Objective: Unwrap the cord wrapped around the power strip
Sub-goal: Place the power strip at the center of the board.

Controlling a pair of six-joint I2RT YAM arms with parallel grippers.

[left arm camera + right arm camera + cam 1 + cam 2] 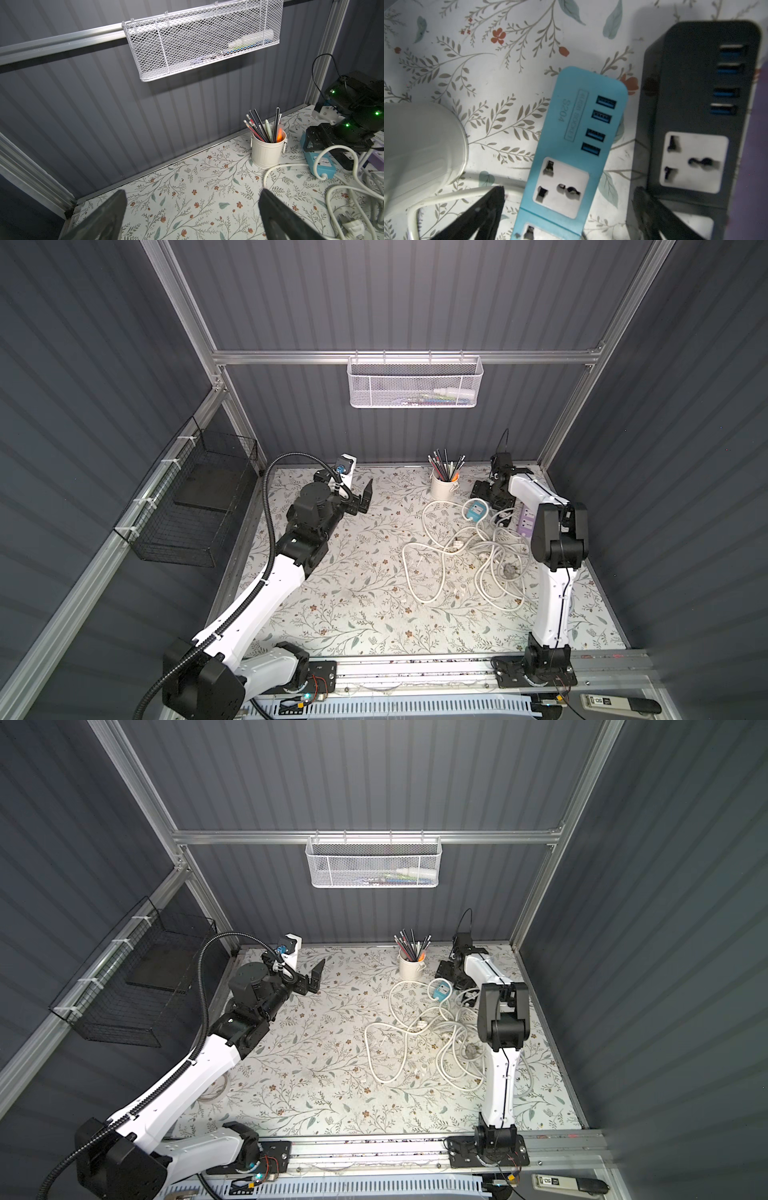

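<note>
Two pincers gape: left gripper [193,195] idle, right gripper [569,191] astride the stiff blue power strip [571,135]; the limp cord [452,195] looks easiest pinched.

A white mesh basket [395,385] is hung on the rear rail, items lying inside. A black wire basket [174,547] is fixed to a side rail. A cream cup [441,490] of pencils [445,464] is stood on the floral table cover [353,572].
</note>
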